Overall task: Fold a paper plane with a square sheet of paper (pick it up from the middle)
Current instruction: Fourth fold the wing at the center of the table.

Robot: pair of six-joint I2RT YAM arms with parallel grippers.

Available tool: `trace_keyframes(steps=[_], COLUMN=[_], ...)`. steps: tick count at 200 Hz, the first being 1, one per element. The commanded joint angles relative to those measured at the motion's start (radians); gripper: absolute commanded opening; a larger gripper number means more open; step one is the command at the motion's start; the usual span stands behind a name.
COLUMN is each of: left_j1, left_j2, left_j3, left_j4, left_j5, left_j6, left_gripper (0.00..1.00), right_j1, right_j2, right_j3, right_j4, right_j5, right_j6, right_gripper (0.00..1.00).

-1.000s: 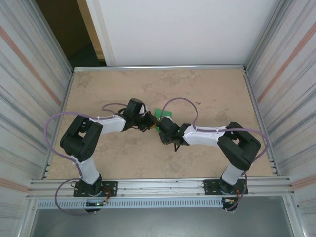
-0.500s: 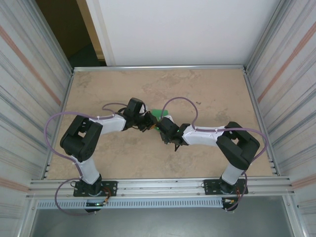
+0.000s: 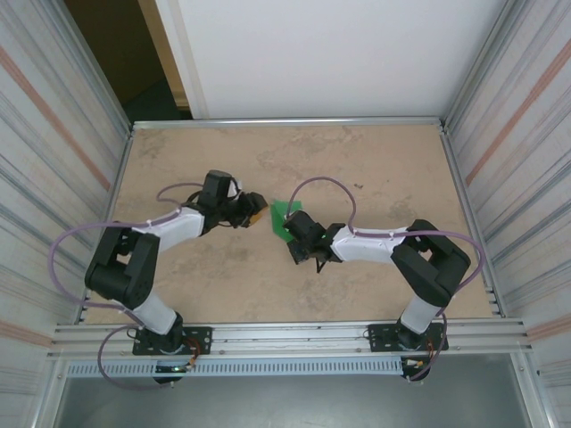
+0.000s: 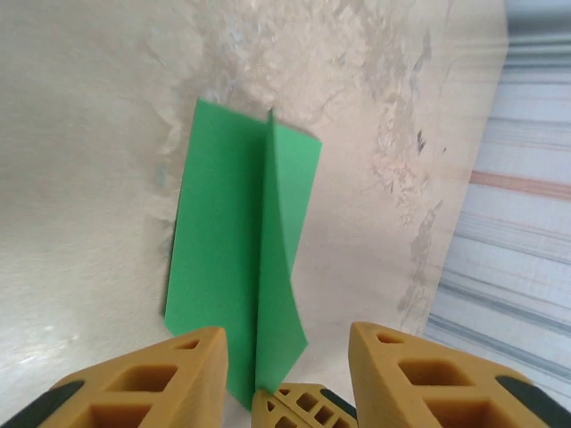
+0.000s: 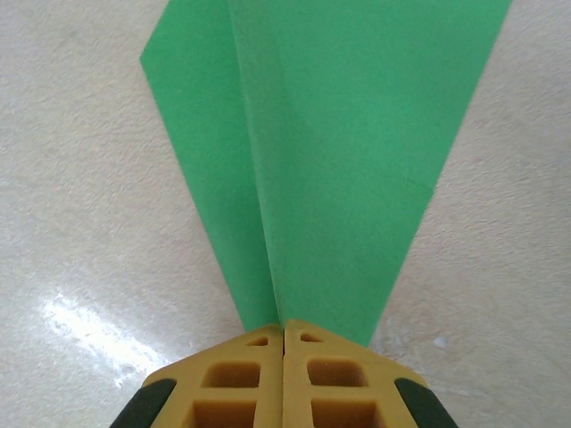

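The paper (image 3: 287, 217) lies near the middle of the table (image 3: 384, 160), folded to a flat green piece with a raised centre ridge. In the right wrist view the ridge (image 5: 268, 223) runs straight into the right claw (image 5: 284, 334), whose jaws are pressed together on the paper's narrow end. From above, that claw (image 3: 294, 234) covers the end of the paper nearest the front edge, and the right arm's purple cable (image 3: 326, 183) arcs just beyond it towards the far edge.

The left claw (image 3: 254, 210) sits to the left of the paper, apart from it, jaws standing apart with nothing gripped. Its wrist view looks along the paper (image 4: 234, 276) between the two yellow fingers (image 4: 192, 366), with a striped side wall (image 4: 526, 205) past the table's edge.

A second ago the left claw was right up against the paper and the right claw. It has since drawn back to the left and opened, its elbow swinging towards the left edge, so more green shows. The right claw has closed and stayed with the paper.
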Motion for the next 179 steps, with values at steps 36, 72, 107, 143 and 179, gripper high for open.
trace_keyframes(steps=[36,72,107,143,179], left_j1=[-0.003,-0.036,-0.08,-0.108,-0.119], left_j2=[-0.024,0.028,0.064,0.105,0.139], left_j3=[-0.169,-0.182,-0.157,-0.14,-0.122], left_j4=[0.193,0.294,0.318,0.364,0.422], left_j5=[0.028,0.057,0.054,0.066,0.091], left_j6=[-0.038,-0.037,0.002,0.034,0.046], left_gripper=[0.44,0.44,0.44,0.44,0.44], right_j1=[-0.106,-0.186,-0.255,-0.304,-0.346], right_j2=[-0.079,-0.089,-0.056,-0.023,-0.004], right_j3=[-0.092,-0.127,-0.132,-0.136,-0.148], right_j4=[0.129,0.188,0.228,0.272,0.315], right_j5=[-0.297,-0.484,-0.628,-0.73,-0.806], right_j6=[-0.02,0.001,0.04,0.072,0.099], right_gripper=[0.04,0.03,0.03,0.02,0.02])
